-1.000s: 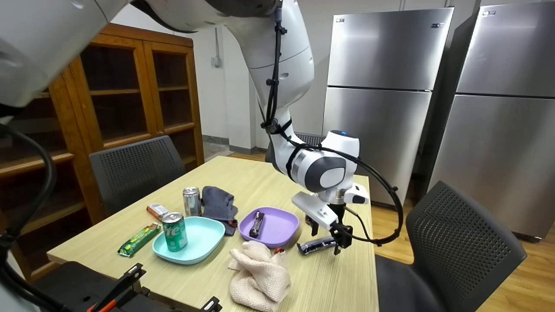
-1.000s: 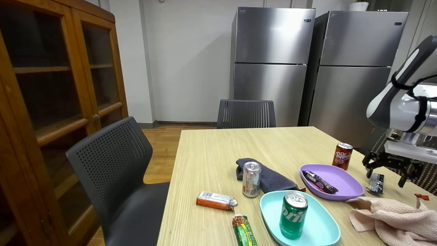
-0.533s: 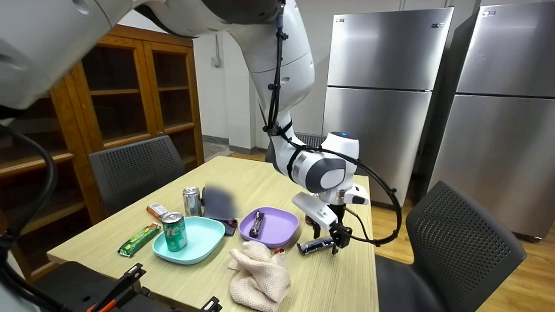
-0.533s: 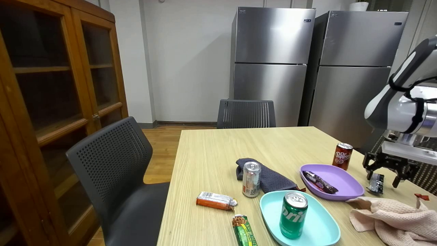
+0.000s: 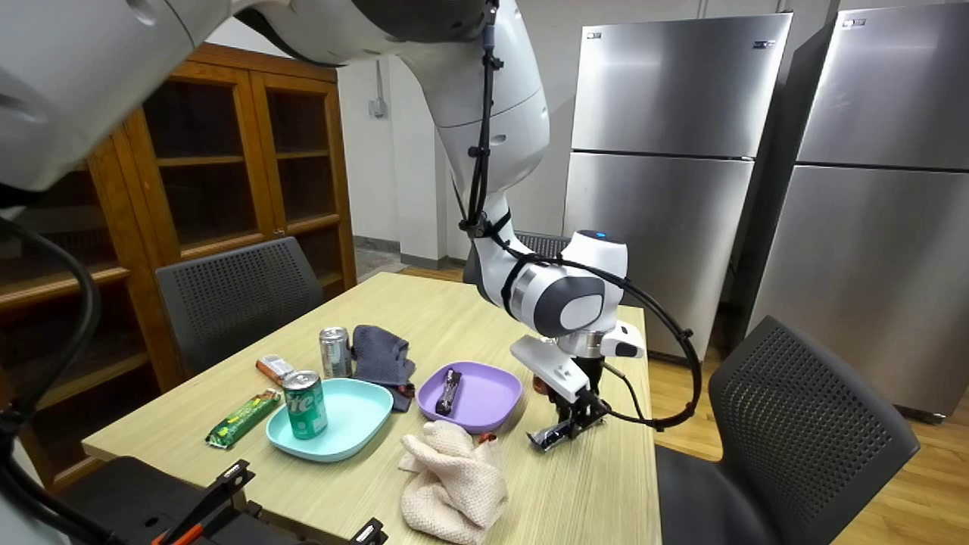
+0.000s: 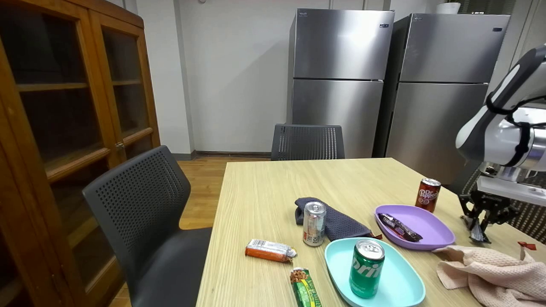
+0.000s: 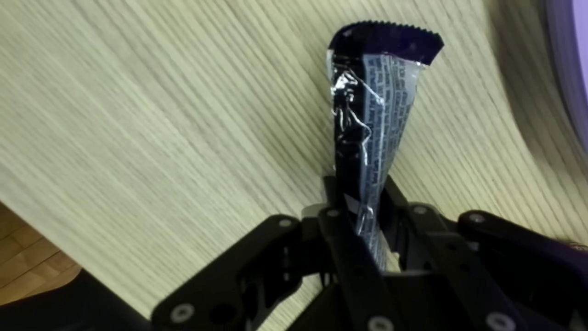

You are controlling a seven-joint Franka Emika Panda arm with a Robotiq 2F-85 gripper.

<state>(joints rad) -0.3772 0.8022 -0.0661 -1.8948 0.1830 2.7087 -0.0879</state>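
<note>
I judge I'm at the grasp: in the wrist view my claw (image 7: 359, 192) is drawn narrow, pinching the dark wrapped bar (image 7: 374, 110) from both sides. The bar lies low on the worktop (image 5: 575, 492), near the purple plate (image 5: 486, 393), though I can't tell if it touches the surface along its whole length. Next, I'd say, calls for a slow, straight lift, since that glossy bar could slip.

2 obstacles, pink cloth (image 6: 503, 270) and red can (image 6: 427, 196), flank the gap between fingers (image 7: 341, 239) and purple plate (image 6: 428, 222).
</note>
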